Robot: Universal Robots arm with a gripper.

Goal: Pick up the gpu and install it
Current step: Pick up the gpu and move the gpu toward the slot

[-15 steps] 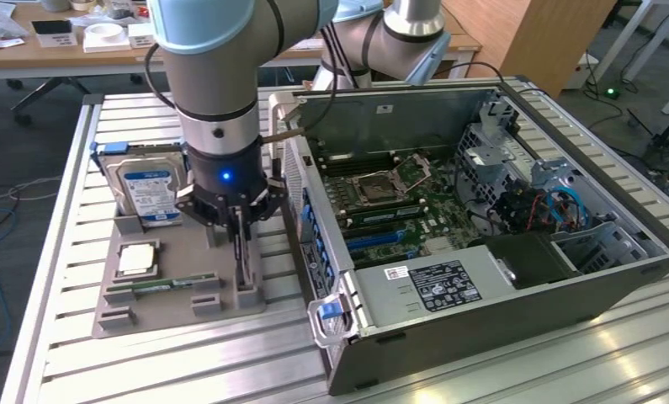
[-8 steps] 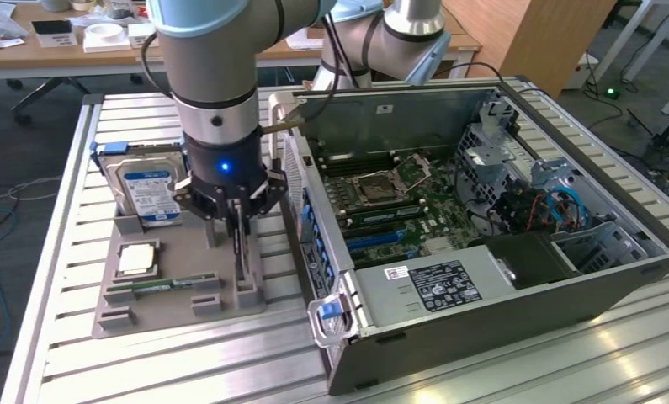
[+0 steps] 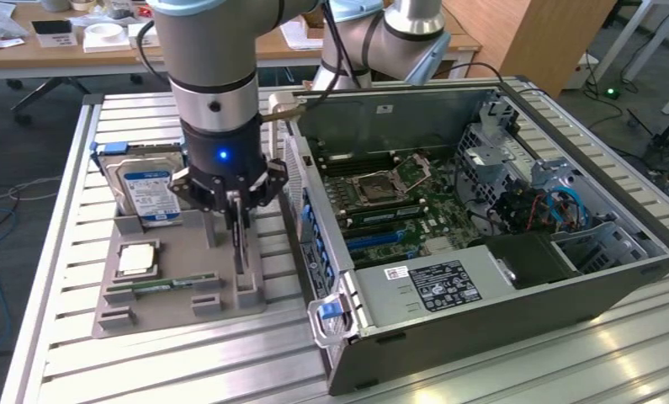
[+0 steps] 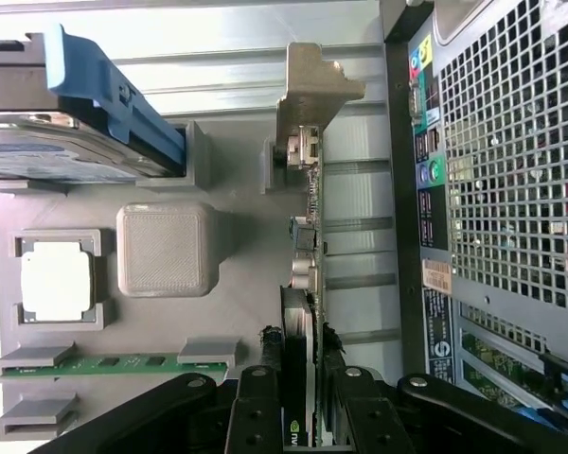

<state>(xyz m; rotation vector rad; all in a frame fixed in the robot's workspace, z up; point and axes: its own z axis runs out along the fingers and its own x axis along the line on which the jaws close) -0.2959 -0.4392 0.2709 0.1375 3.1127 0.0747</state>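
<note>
Currently the gripper (image 3: 236,220) is clenched on the gpu (image 3: 240,252), its 2 fingers (image 4: 256,411) pressing the card's flat faces. The card stands on edge over the gray tray (image 3: 177,316), on the tray's side nearest the computer case (image 3: 603,286), with its silver bracket toward the tray's far end. Whether its lower edge touches the tray's support blocks cannot be told.

The tray also carries 3 other parts, each in its own recess. A hard drive (image 3: 149,189) in a blue caddy leans upright at the far end. A processor chip (image 3: 138,257) sits mid-tray, and a green memory stick (image 3: 160,286) lies near the front edge.

Just beside the tray, the case lies open-side up, its motherboard (image 3: 390,202) exposed. A narrow strip of slatted table (image 3: 143,362) separates the tray's edge from the case wall.
</note>
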